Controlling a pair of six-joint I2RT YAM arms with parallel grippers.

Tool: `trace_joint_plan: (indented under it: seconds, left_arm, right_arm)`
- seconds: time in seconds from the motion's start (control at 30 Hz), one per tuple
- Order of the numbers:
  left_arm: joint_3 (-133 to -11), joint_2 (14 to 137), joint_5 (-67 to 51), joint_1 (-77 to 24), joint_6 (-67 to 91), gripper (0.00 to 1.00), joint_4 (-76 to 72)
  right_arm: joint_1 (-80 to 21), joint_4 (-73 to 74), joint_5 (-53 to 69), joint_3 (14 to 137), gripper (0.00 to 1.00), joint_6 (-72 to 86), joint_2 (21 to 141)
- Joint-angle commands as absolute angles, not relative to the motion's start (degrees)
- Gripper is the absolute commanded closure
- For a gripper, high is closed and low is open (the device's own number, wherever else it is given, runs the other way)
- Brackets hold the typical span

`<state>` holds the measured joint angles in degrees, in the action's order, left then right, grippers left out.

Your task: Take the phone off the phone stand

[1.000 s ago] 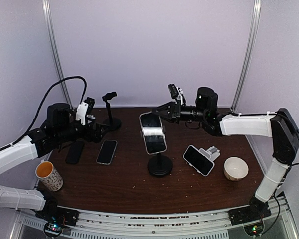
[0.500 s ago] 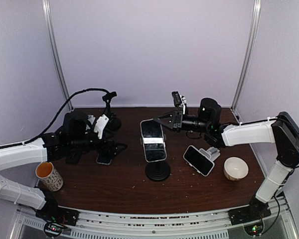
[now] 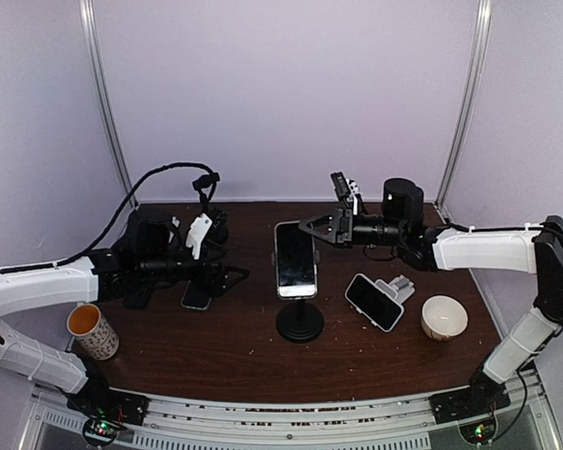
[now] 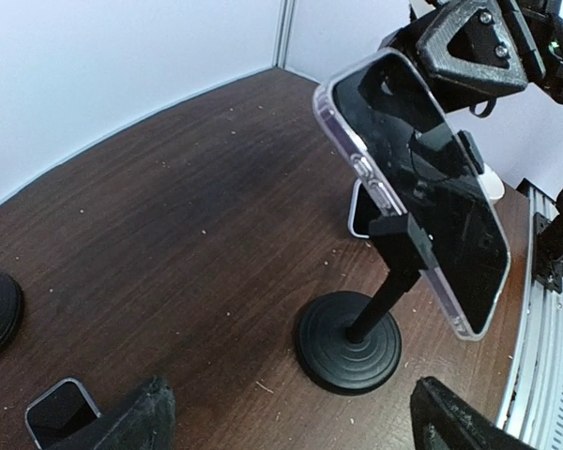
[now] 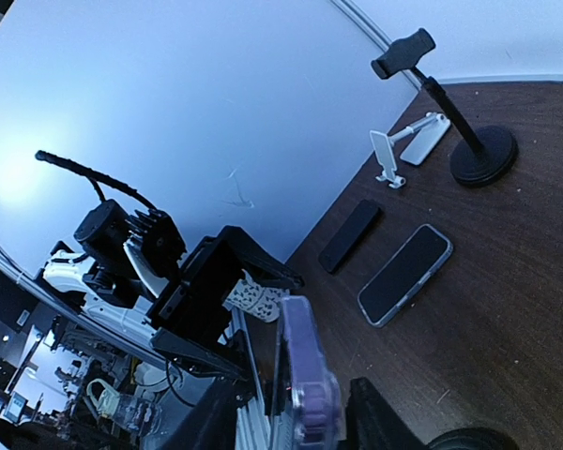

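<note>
The phone (image 3: 296,260), dark-screened in a clear purple case, sits clamped upright on the black phone stand (image 3: 300,322) at mid-table. My right gripper (image 3: 310,228) is at the phone's top edge. In the right wrist view that purple edge (image 5: 311,389) stands between the two fingers (image 5: 208,424) with a narrow gap on each side, so the jaws are open around it. My left gripper (image 3: 233,275) hangs wide open to the left of the stand. In the left wrist view the round base (image 4: 347,342) lies ahead of its spread fingertips (image 4: 122,422), apart from both.
Two flat phones (image 5: 403,274) (image 5: 349,234) lie on the left, partly under my left arm. A second black stand (image 3: 206,192) is at the back left. Another phone on a white stand (image 3: 373,302), a white bowl (image 3: 444,317) and a patterned cup (image 3: 92,331) are also here.
My left arm swung right toward the stand, gripper open. My right gripper went from shut to open astride the phone's top edge, and the phone turned more upright.
</note>
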<state>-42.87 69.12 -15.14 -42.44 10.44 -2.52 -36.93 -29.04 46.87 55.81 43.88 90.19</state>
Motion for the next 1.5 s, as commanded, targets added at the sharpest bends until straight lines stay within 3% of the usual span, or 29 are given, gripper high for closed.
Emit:
trace_joint_plan:
  seconds: [0.0, 0.1, 0.4, 0.7, 0.93, 1.23, 1.33, 1.47]
  left_arm:
    - [-46.0, 70.7, -18.4, -42.4, 11.1, 0.10, -6.6]
    - [-46.3, 71.1, -18.9, -42.4, 10.8, 0.10, -7.0]
    - [-46.1, 71.3, -17.8, -42.4, 10.1, 0.11, -6.3]
    - [-46.2, 70.5, -13.7, -42.4, 8.9, 0.11, -4.8]
    - [-45.4, 70.4, -13.4, -42.4, 9.1, 0.11, -5.7]
    - [-44.7, 69.5, -12.6, -42.4, 9.5, 0.11, -5.6]
    - [-44.2, 68.7, -12.6, -42.4, 9.4, 0.11, -5.6]
    - [-42.9, 66.7, -15.0, -42.3, 8.1, 0.11, -6.6]
  right_arm:
    - [-36.5, -20.6, 51.5, 58.9, 0.52, 38.9, 89.1]
    - [-36.4, -12.2, 53.5, 63.3, 0.48, 34.7, 90.1]
    - [-35.9, 4.0, 60.8, 76.5, 0.52, 30.4, 97.0]
    - [-36.0, 18.2, 58.6, 83.2, 0.58, 25.6, 100.2]
    - [-37.0, 18.5, 58.7, 83.0, 0.64, 26.2, 101.3]
    - [-37.2, 14.9, 60.6, 82.6, 0.98, 28.6, 101.3]
    - [-37.2, 9.4, 61.3, 79.9, 1.00, 32.1, 99.8]
    - [-37.2, -9.9, 64.7, 72.7, 1.00, 44.0, 97.4]
